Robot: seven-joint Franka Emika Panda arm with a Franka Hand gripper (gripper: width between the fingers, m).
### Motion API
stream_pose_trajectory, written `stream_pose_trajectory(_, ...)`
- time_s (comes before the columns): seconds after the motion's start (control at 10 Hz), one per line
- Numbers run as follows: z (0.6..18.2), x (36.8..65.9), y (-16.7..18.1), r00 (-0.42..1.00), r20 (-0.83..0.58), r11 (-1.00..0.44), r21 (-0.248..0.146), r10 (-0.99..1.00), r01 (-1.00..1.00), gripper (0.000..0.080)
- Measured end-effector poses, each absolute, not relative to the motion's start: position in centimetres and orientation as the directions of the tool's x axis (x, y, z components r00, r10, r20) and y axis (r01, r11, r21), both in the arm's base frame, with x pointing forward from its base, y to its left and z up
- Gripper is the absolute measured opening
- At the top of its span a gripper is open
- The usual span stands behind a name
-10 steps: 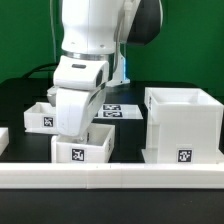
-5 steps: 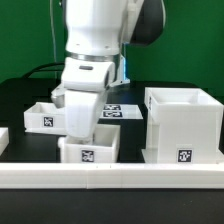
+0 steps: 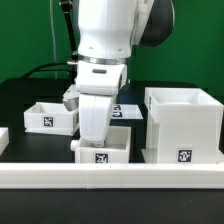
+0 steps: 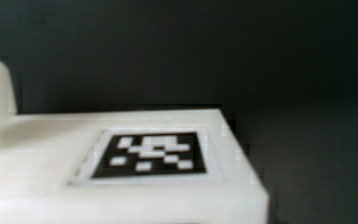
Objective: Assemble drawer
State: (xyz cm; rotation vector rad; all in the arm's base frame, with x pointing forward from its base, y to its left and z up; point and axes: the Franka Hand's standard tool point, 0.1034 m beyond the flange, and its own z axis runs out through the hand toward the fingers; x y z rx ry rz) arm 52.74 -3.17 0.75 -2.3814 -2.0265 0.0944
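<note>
My gripper [image 3: 98,136] reaches down into a small white tray [image 3: 101,153] with a square tag on its front and holds it by its wall, close to the black table. The tray sits just left of the large hollow white shell [image 3: 183,125] in the exterior view, with a small gap between them. A second white tray [image 3: 48,117] rests on the table further left. In the wrist view the held tray [image 4: 87,195] and its tag [image 4: 153,155] take up the lower left of the picture, and my fingertips do not show there.
A long low white rail [image 3: 110,177] runs along the table's front edge, right before the held tray. The marker board [image 3: 127,110] lies behind the arm. Another white piece [image 3: 3,138] shows at the exterior view's left edge.
My gripper and the tray it holds have moved toward the exterior view's right, closer to the large shell. The shell and the second tray have not moved.
</note>
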Motion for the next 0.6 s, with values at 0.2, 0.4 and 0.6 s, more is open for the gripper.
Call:
stream_pose_trajectory(0.2,0.7,52.8,-2.9,0.152,-0.036,-0.153,-0.039,0.988,0.987,0.0042)
stream_pose_trajectory(0.4,0.9,53.3,-1.8,0.116,-0.039,-0.117,-0.042,0.993,0.992,0.0042)
stream_pose_trajectory(0.6,1.0,53.6,-0.5,0.094,-0.039,-0.095,-0.038,0.995,0.995,0.0042)
